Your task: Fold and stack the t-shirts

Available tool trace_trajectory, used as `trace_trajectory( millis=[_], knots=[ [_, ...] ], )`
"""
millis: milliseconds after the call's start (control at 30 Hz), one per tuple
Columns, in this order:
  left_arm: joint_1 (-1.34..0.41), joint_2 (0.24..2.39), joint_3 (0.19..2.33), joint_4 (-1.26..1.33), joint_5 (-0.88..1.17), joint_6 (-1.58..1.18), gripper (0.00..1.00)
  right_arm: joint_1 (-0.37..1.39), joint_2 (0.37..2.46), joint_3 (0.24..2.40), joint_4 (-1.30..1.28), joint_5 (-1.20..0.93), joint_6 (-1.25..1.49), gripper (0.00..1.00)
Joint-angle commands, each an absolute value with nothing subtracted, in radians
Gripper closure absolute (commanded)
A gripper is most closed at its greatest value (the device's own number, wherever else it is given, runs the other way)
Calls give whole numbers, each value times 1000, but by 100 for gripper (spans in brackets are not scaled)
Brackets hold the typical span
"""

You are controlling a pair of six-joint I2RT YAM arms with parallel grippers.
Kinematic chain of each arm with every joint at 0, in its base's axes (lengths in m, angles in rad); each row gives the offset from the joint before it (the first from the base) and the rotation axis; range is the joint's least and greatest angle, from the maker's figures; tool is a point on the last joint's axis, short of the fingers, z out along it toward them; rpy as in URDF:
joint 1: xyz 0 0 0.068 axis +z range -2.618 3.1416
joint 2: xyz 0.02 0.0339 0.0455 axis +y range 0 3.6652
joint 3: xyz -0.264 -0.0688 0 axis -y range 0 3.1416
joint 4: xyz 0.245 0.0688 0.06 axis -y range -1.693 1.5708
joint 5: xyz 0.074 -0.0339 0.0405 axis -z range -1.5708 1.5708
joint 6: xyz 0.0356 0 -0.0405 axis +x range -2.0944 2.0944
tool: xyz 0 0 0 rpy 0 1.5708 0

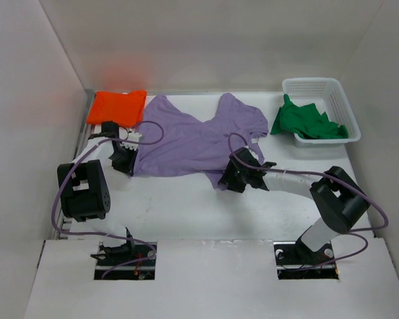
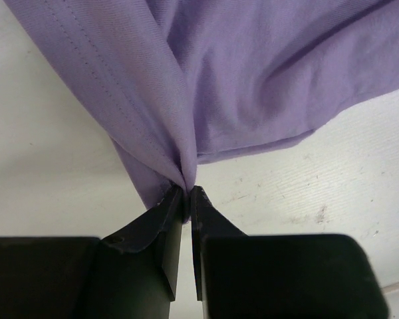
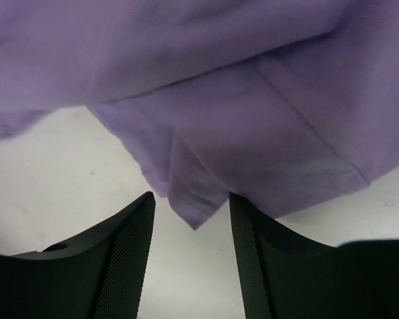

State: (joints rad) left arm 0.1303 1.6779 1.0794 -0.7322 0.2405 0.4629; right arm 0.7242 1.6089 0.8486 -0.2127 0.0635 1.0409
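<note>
Looking down from above, a pale lavender-purple cloth t-shirt point(image 1: 193, 136) lies spread across the middle of the white tabletop point(image 1: 186, 212), its long axis running left to right. A bright orange cloth t-shirt point(image 1: 116, 106), folded flat, sits at the far left corner. A green cloth t-shirt point(image 1: 309, 123) lies crumpled, partly inside a white plastic lattice basket point(image 1: 332, 90) at the far right. The left end effector point(image 1: 123, 159) is at the lavender shirt's near left corner, and the right end effector point(image 1: 234, 176) is at its near right corner. Each arm is nearest its own corner, and the cloth extends away from both toward the far wall.

From the left wrist, the left end effector point(image 2: 187, 196) is closed, pinching a gathered fold of the lavender hem.

From the right wrist, the right end effector point(image 3: 191, 199) stands apart and holds nothing. A corner of the lavender hem lies between its two black fingers point(image 3: 130, 246), unclamped. By my judgement, the right side must close on that corner before both arms can lift the near edge to fold.
</note>
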Motion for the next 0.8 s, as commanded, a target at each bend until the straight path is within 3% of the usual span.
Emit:
trace_trajectory(
  millis=[0, 367, 400, 533, 567, 767],
  knots=[
    [134, 1624, 1068, -719, 272, 454, 93, 700, 1607, 798, -65, -4, 1158, 46],
    [133, 1631, 1086, -726, 273, 454, 93, 705, 1626, 828, -230, 84, 1117, 50],
    [133, 1628, 1091, -729, 273, 454, 93, 705, 1646, 847, -259, 98, 1097, 56],
    [137, 1611, 1098, -730, 278, 456, 93, 702, 1695, 877, -299, 138, 1054, 96],
    [142, 1609, 1098, -730, 281, 457, 93, 697, 1700, 882, -298, 141, 1051, 100],
    [165, 1605, 1092, -723, 282, 462, 93, 691, 1634, 890, -308, 167, 1023, 100]
  ],
)
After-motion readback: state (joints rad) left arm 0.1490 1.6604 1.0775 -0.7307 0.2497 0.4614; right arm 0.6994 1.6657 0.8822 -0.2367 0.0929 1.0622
